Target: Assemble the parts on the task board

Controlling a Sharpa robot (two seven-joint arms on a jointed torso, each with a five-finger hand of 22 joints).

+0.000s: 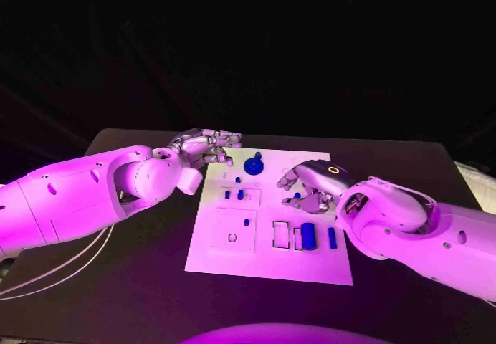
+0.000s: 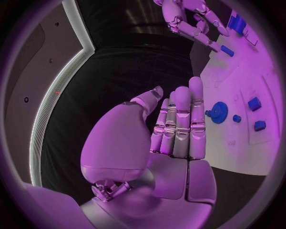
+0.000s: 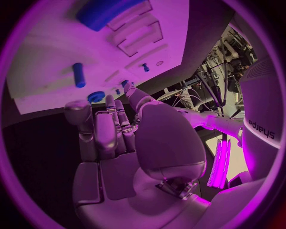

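Note:
The white task board (image 1: 271, 254) lies in the middle of the black table. A blue gear (image 1: 254, 166) (image 2: 219, 112) stands near its far edge, with two small blue parts (image 1: 234, 194) (image 2: 257, 114) just nearer. A thick blue cylinder (image 1: 307, 232) (image 3: 104, 10) and a thin blue peg (image 1: 332, 238) (image 3: 78, 75) lie at the near right. My left hand (image 1: 207, 147) (image 2: 176, 126) hovers at the board's far left corner, fingers straight, holding nothing. My right hand (image 1: 308, 188) (image 3: 113, 133) is over the board's right middle, fingers curled, holding nothing.
Several outlined slots (image 1: 281, 234) and a small ring mark (image 1: 231, 237) sit on the board's near half. Black table (image 1: 124, 287) surrounds the board on all sides, with my two white arms reaching in from left and right.

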